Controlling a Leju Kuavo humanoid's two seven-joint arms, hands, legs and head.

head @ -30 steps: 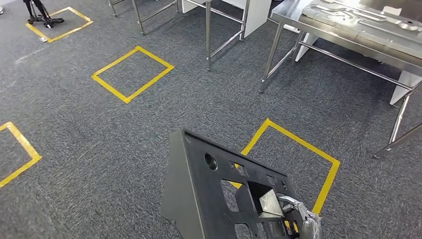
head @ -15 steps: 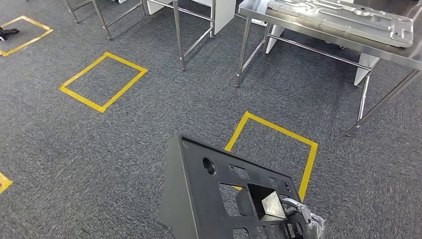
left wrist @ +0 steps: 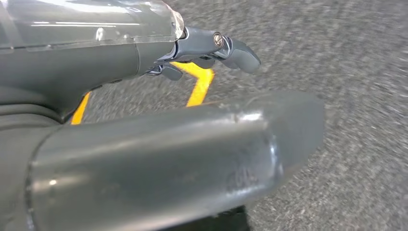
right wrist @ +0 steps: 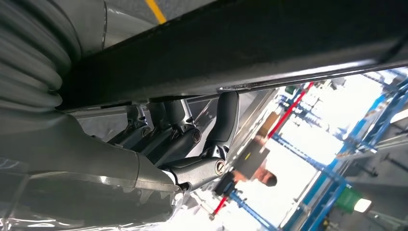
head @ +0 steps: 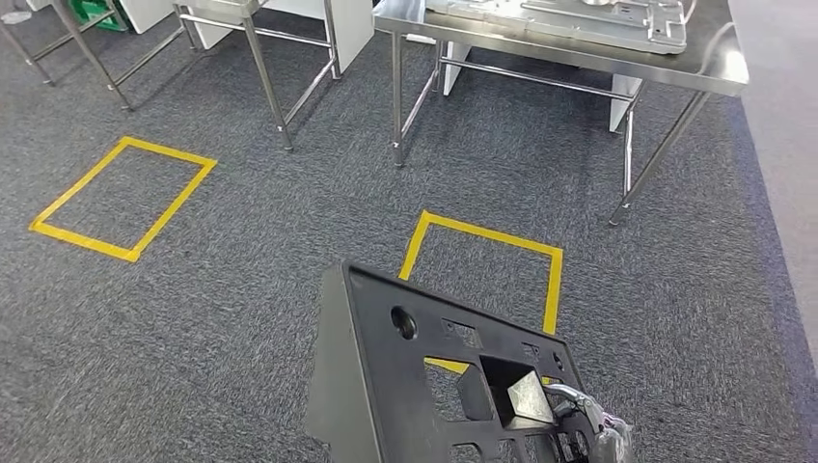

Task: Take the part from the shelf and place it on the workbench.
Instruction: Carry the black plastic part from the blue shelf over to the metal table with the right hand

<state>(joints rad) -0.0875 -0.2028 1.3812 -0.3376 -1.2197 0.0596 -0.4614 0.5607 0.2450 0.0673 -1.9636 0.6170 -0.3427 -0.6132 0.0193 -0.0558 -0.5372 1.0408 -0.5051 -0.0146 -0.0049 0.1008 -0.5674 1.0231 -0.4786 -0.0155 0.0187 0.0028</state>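
The part point(head: 434, 376), a black flat panel with cut-out holes and a folded grey side, is carried low in the near middle of the head view, tilted, above the carpet. The right hand point(head: 588, 424) grips its near right edge, and in the right wrist view its dark fingers point(right wrist: 226, 115) are hooked over the panel's black edge point(right wrist: 240, 53). The left hand point(left wrist: 192, 48) appears in its wrist view with fingers loosely bent and apart over the floor; whether it touches the part I cannot tell (the big grey shape in front of it is blurred). Just beyond the part, a yellow tape square point(head: 487, 265) is marked on the grey carpet point(head: 251, 289). Beyond that stands the steel workbench, its tabletop point(head: 714, 72) carrying a flat silver sheet-metal piece point(head: 579, 19). A second yellow square point(head: 121, 198) lies to the far left, near another steel table's legs point(head: 270, 87).
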